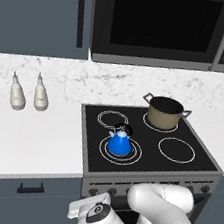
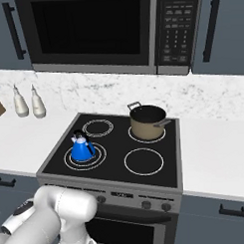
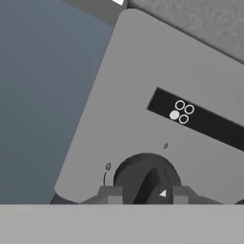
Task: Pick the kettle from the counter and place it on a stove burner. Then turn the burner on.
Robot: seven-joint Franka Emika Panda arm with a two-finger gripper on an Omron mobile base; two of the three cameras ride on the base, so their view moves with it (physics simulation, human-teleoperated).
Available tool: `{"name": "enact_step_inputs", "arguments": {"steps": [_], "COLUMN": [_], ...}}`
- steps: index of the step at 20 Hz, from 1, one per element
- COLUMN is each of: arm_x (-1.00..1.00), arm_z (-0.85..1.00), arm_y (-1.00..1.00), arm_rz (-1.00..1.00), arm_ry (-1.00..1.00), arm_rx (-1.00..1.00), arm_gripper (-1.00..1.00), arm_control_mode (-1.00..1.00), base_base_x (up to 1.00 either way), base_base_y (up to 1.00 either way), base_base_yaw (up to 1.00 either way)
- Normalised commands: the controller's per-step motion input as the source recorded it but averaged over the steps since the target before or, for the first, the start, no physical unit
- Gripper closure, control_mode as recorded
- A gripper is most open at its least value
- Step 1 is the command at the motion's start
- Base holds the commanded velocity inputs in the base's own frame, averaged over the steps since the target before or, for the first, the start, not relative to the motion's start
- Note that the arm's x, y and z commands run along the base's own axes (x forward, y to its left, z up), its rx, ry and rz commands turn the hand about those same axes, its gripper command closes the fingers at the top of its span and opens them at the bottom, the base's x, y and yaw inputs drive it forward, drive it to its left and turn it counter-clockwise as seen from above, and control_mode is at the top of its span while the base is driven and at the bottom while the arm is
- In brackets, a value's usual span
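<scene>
Kettle (image 1: 119, 144): sitting on the stove burner (image 1: 133, 155), left of the pot (image 1: 165, 113).
Gripper (image 3: 144, 195): jaws clamping the knob (image 3: 147, 178) (front panel).
Tip: keep squeezing squarely, twisting steadily.

White counter (image 1: 29, 143), two bottles (image 1: 18, 92), cooktop (image 1: 197, 164)

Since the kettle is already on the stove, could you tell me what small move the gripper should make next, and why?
Probably a gentle twist of the knob. The kettle already sits on the large double-ring burner, and in the hand view the gripper has its fingertips closed on either side of that dark knob on the stove's front panel, so turning it looks like the remaining step.
</scene>
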Motion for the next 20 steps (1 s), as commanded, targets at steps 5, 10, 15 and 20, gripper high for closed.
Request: {"name": "enact_step_inputs", "arguments": {"steps": [5,10,15,20], "arm_x": [0.0,0.01,0.01,0.0], "arm_z": [0.0,0.01,0.09,0.12], "arm_y": [0.0,0.0,0.0,0.0], "arm_rz": [0.03,0.07,0.11,0.13], "arm_ry": [0.0,0.0,0.0,0.0], "arm_rx": [-0.02,-0.15,-0.32,-0.43], "arm_gripper": [1.0,1.0,1.0,1.0], "arm_control_mode": [-1.0,-1.0,-1.0,-1.0], "base_base_x": [0.0,0.0,0.0,0.0], "base_base_y": [0.0,0.0,0.0,0.0], "base_base_yaw": [0.0,0.0,0.0,0.0]}}
